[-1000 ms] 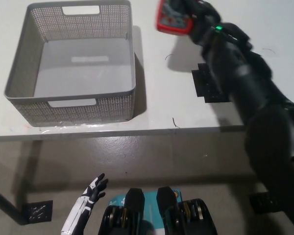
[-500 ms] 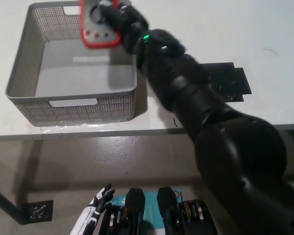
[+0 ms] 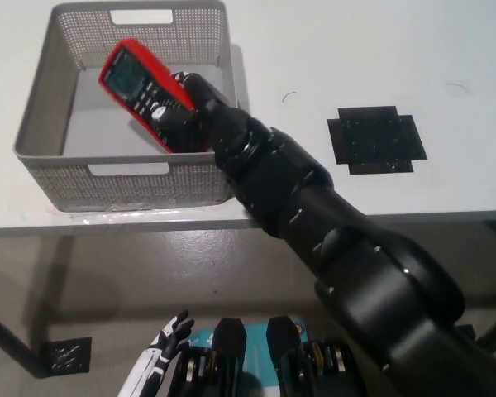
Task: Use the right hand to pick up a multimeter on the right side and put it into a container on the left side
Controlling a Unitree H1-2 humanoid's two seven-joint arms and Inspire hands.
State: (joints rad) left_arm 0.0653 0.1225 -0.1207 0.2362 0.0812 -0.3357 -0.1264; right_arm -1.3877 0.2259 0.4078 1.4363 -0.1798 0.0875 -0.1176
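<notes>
The multimeter (image 3: 139,86) — red-cased, with a grey screen and dark buttons facing up — is held tilted above the inside of the container (image 3: 41,116), its screen end toward the container's far left and its lower end buried in the right robot hand (image 3: 184,120). That black robot hand is clamped around the lower part of the multimeter, fingers wrapped over the case, and it sits over the container's near right part, just inside the front wall. Whether the multimeter touches the container floor cannot be told; it appears raised, leaning over the grey bottom.

The container is a grey perforated basket with cut-out handles in its far and near walls, standing on the white desk (image 3: 314,50) close to the desk's front edge. The black right arm reaches in across the container's right front corner from the lower right.

Well to the right of the container, a black cross-shaped mat (image 3: 376,139) lies flat on the desk.

Below the container, off the desk, the white left robot hand (image 3: 161,351) rests low — fingers loosely spread, holding nothing.
</notes>
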